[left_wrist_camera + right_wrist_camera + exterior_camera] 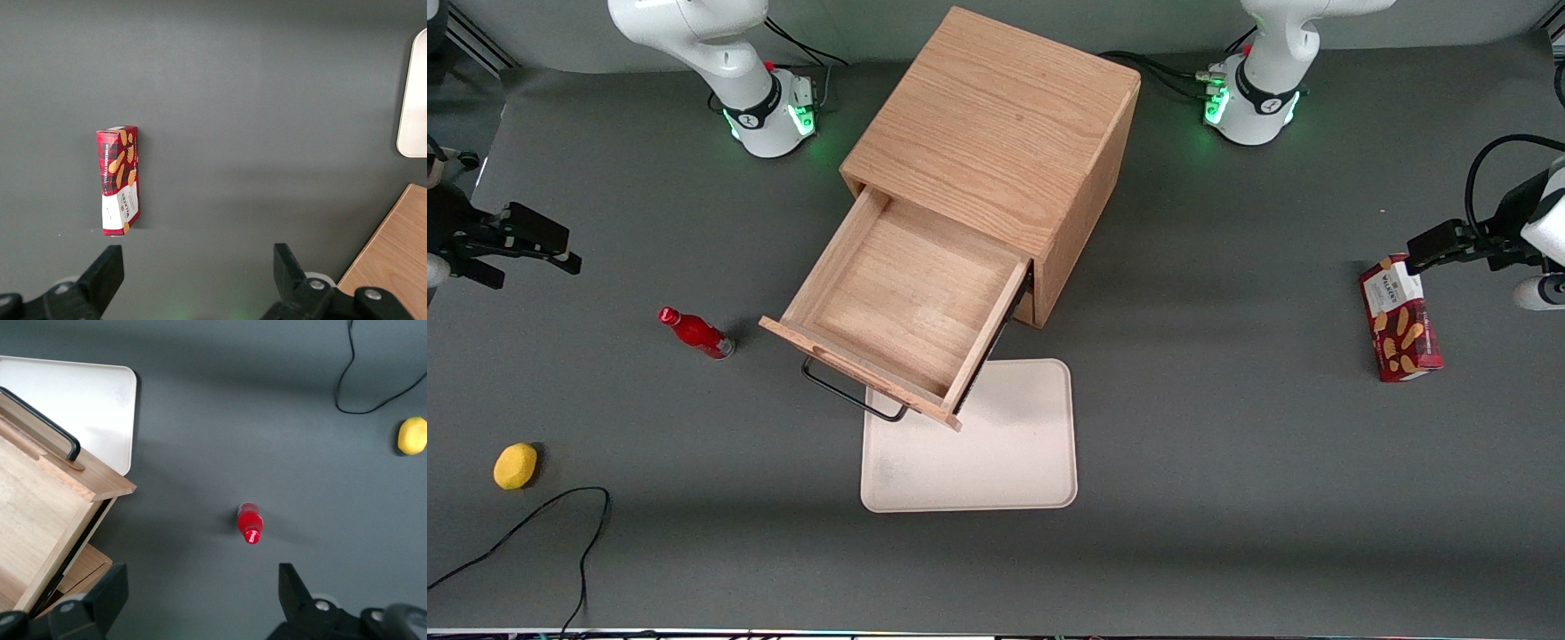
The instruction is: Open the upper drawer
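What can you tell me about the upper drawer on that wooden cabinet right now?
The upper drawer is a shallow light oak box with a thin black wire handle on its front. It is pulled well out of the oak cabinet, empty, and overhangs the cream tray. The gripper, open, holds nothing and hangs apart from it, toward the working arm's end of the table.

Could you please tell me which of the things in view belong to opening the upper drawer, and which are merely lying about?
Belonging to the job:
- light oak upper drawer with thin black wire handle, pulled out
- oak cabinet
- right arm's gripper, open, away from the drawer

Lying about:
- red bottle
- yellow lemon-like fruit
- cream tray
- red biscuit box
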Robot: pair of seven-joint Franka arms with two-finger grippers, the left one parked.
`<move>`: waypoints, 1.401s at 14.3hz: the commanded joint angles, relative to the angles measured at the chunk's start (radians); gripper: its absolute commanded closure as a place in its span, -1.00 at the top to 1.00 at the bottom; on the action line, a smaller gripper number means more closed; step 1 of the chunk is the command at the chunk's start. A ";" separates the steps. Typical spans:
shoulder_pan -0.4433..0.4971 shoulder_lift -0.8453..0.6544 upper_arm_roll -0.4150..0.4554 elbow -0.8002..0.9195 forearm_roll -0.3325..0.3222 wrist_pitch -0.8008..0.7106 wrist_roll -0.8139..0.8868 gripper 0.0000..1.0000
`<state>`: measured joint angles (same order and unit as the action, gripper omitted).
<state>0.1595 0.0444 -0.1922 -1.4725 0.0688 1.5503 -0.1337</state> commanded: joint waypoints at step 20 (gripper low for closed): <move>-0.132 -0.014 0.062 -0.012 -0.032 0.016 0.138 1.00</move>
<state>0.0464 0.0444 -0.1499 -1.4758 0.0464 1.5680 -0.0124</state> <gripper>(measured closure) 0.000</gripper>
